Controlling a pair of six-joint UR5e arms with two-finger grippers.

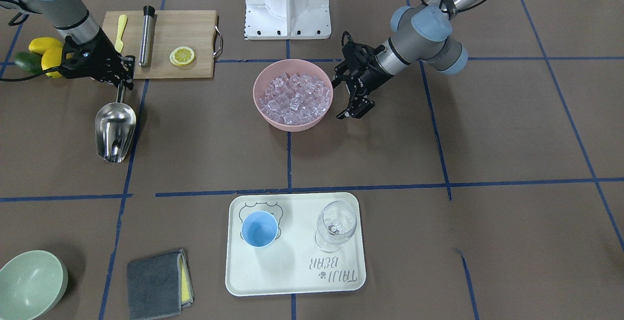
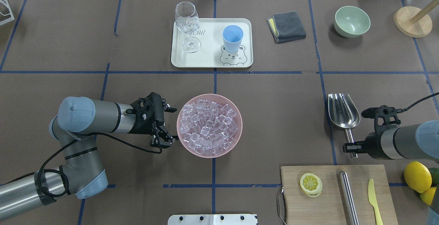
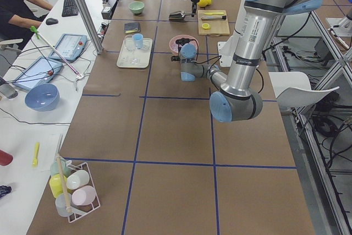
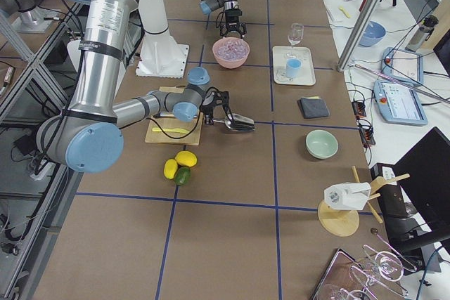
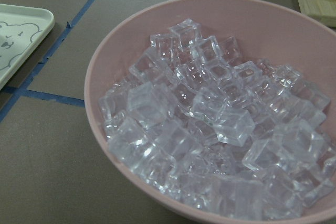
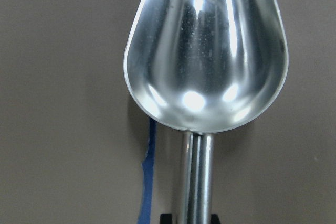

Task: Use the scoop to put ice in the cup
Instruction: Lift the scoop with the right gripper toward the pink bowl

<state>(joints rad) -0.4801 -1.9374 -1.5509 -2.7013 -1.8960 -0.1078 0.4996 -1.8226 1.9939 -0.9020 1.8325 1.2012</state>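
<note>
Beside the pink bowl, on the robot's left of it, the left gripper stands with its jaws spread wide just off the rim, its forearm low and near level. The bowl is round and matt, heaped with ice: clear, glassy, hard-edged cubes. Well to the robot's right of the bowl, the right gripper is closing on the thin straight handle of the scoop, whose rounded steel trough faces up, mirror-bright. Beyond the bowl, the light-blue cup, a smooth round tumbler, stands upright on a cream tray.
</note>
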